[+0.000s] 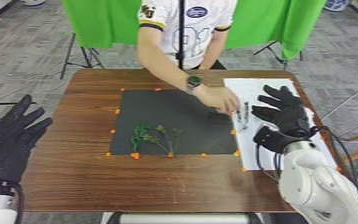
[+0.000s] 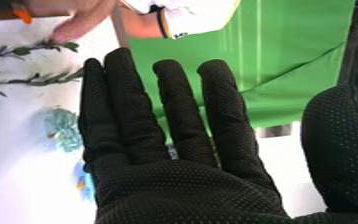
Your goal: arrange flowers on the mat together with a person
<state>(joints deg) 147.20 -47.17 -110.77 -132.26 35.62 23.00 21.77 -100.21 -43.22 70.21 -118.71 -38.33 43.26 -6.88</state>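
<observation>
Right wrist view: the right hand (image 2: 184, 185) has straight, loosely spread fingers, leafy sprigs (image 2: 22, 51) near their tips, and curling them could trap the person's hand (image 2: 91, 17), close beside those sprigs.

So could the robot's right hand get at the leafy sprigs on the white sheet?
Probably yes: the right hand is over the white sheet, close to the sprigs, its fingers open. But a person's hand is right by them too, so it might have to wait.
</observation>
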